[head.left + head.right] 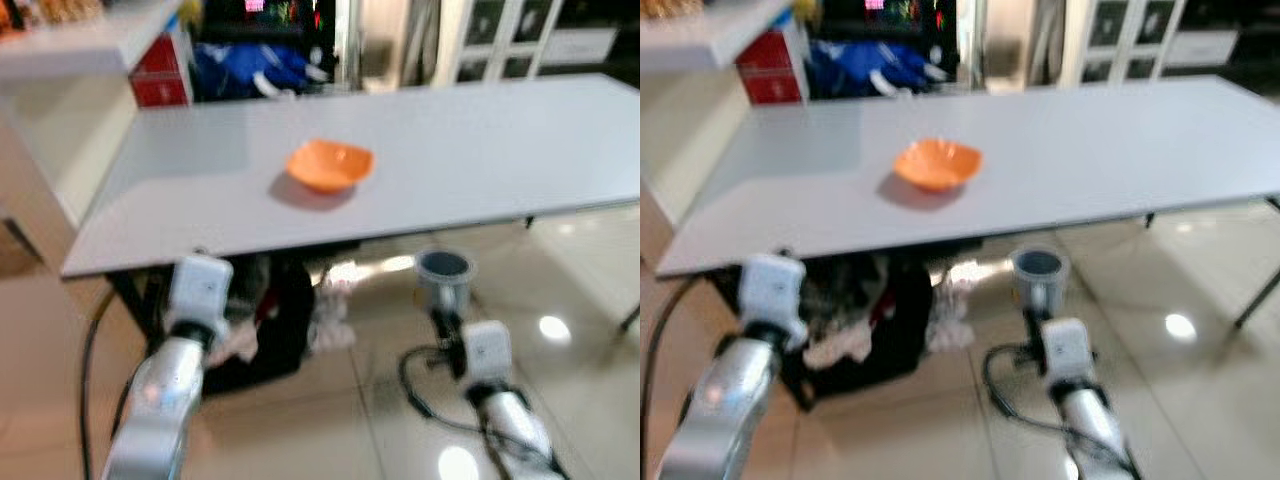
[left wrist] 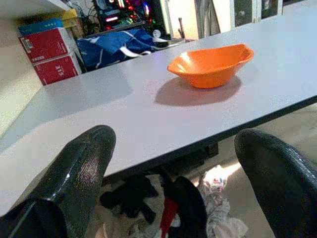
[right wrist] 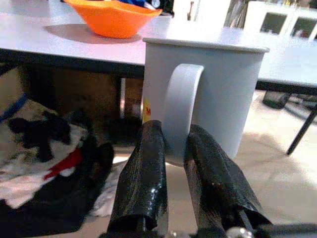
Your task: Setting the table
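Right pincer (image 3: 171,148) clamps the mug (image 3: 205,94) handle, in front of the table (image 1: 480,150); left pincer (image 2: 173,163) apart.

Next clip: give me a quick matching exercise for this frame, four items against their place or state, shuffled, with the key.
Items:
1. orange bowl
2. white mug
3. left gripper
4. red boxes

States:
A. pinched by its handle, held in front of the table edge
B. fingers apart, holding nothing
C. resting on the tabletop
D. stacked beyond the table's far corner

Pairs: 1-C, 2-A, 3-B, 4-D. The mug is held by the right gripper.
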You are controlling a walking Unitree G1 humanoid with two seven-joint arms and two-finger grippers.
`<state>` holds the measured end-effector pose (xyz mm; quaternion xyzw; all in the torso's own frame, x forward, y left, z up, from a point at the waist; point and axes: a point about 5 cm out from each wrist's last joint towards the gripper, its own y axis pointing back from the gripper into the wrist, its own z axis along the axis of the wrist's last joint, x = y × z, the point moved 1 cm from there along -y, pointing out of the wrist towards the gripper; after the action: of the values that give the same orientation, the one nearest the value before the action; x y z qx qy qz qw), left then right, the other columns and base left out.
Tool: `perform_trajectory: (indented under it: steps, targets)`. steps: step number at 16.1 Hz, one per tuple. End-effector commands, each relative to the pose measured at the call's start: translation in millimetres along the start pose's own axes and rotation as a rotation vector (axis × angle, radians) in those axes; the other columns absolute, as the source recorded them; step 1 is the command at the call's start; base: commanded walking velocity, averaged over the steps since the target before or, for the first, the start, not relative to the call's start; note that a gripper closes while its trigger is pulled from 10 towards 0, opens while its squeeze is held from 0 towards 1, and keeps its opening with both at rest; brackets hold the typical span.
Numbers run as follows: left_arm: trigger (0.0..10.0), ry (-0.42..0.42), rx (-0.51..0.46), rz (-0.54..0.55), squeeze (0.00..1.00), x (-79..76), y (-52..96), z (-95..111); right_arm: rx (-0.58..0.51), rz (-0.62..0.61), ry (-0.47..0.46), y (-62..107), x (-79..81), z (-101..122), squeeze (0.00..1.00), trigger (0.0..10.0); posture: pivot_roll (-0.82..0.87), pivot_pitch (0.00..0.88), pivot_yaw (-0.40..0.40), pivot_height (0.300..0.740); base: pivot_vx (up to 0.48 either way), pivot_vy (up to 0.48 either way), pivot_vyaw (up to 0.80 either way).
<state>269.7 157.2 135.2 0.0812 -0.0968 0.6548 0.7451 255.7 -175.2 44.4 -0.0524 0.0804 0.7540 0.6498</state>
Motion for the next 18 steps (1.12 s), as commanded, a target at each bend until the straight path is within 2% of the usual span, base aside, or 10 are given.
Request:
perform_trajectory:
  steps: [1, 3, 6, 7, 14, 18]
  targets:
    - [10.0, -0.029, -0.008, 0.009, 0.00, 6.4, 0.0, 0.6, -0.076, 0.010, 0.003, -5.8, 2.9, 14.4, 0.00, 0.0, -0.02, 0.000, 0.024, 0.736, 0.000, -0.472, 0.00]
    - [10.0, -0.014, -0.016, 0.030, 0.00, 9.4, -2.2, 1.7, -0.113, 0.003, 0.010, -12.6, -2.4, 19.0, 0.00, 0.0, -0.02, 0.000, 0.027, 0.736, 0.000, 0.000, 0.00]
    - [10.0, 0.007, -0.016, 0.028, 0.00, 9.3, -2.8, 1.5, -0.140, 0.000, 0.015, -13.0, -4.3, 28.9, 0.00, 0.0, -0.02, 0.000, 0.027, 0.736, 0.000, -0.099, 0.00]
    - [10.0, 0.028, -0.019, 0.033, 0.00, 9.4, -3.3, 1.5, -0.147, 0.001, 0.016, -12.9, -4.3, 31.6, 0.00, 0.0, -0.02, 0.000, 0.027, 0.736, 0.000, -0.480, 0.00]
    - [10.0, 0.042, 0.009, 0.124, 0.00, 23.5, -10.7, -1.3, -0.198, 0.021, 0.026, -14.2, 1.9, 57.2, 0.00, 0.0, -0.02, 0.000, 0.019, 0.736, 0.000, -0.448, 0.00]
    - [10.0, 0.048, 0.032, 0.165, 0.00, 28.2, -11.2, -4.9, -0.194, 0.029, 0.027, -13.0, 4.0, 62.2, 0.00, 0.0, -0.01, 0.000, 0.016, 0.736, 0.062, -0.431, 0.00]
